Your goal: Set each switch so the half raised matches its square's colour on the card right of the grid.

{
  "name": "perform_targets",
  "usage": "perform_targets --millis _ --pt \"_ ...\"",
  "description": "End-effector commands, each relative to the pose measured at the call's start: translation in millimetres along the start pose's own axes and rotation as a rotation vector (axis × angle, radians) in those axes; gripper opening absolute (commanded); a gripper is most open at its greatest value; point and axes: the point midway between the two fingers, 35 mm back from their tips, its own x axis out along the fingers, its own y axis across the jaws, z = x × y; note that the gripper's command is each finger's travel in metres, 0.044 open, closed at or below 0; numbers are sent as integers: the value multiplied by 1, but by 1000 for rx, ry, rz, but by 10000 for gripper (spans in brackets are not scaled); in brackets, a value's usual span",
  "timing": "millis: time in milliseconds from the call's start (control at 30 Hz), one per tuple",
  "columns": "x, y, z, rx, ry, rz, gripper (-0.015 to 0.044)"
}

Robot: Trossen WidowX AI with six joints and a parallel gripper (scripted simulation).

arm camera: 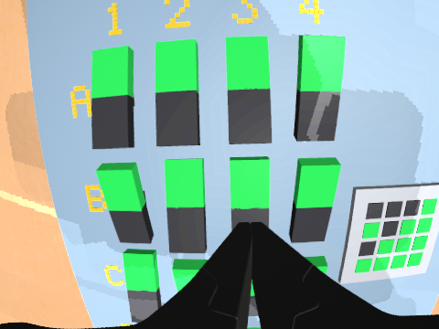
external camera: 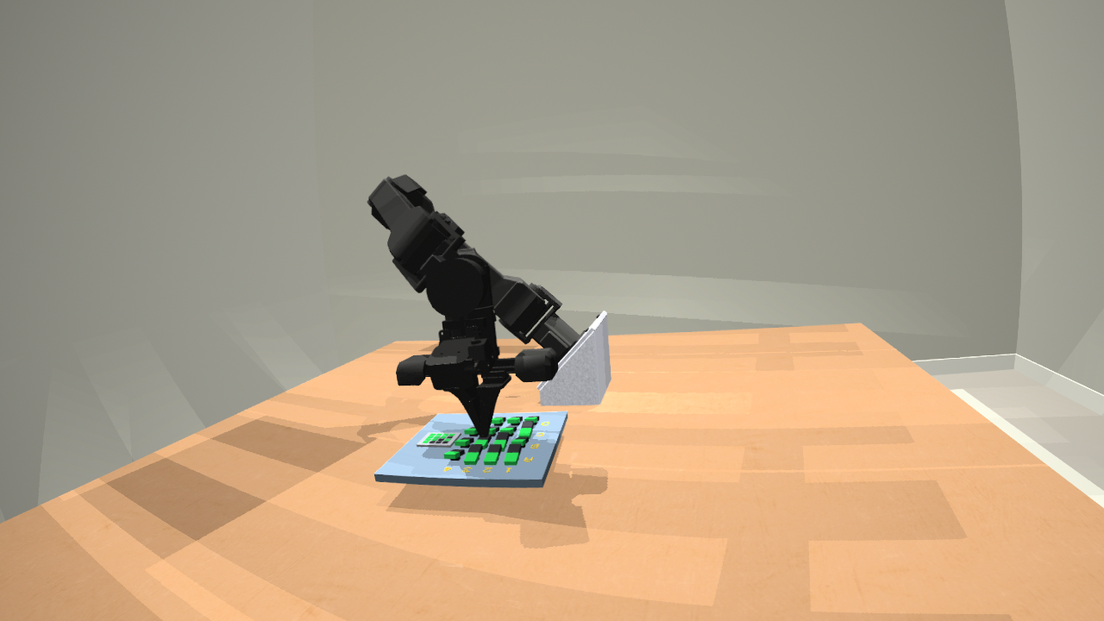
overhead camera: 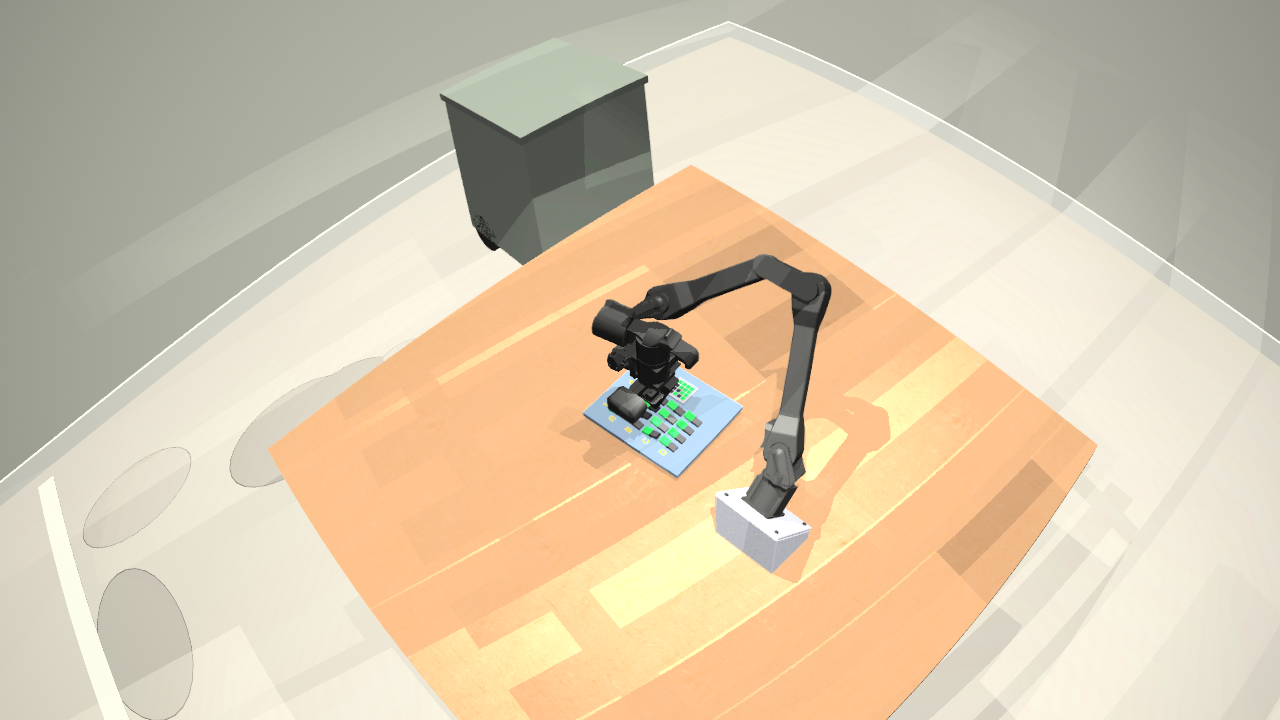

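Observation:
The blue panel carries four rows, A to D, of green and dark grey switches. The card shows row A dark, dark, dark, green; row B green, dark, green, green; row C dark, then green; row D all green. My gripper is shut and empty, its tip at the dark near half of switch B3. B3's far green face shows as a full block. A4, B1 and B4 have green raised. My fingers hide parts of rows C and D.
The white arm base stands on the wooden table on the near side of the panel. A dark cabinet stands beyond the table edge.

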Motion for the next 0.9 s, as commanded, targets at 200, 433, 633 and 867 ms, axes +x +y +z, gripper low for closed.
perform_targets --millis 200,433,633,867 --pt "2 0 0 -4 -1 -4 0" --pt "-55 1 4 -4 22 0 0" --pt "-67 7 -2 -5 26 -1 0" --pt "-70 12 -8 -5 26 -1 0"
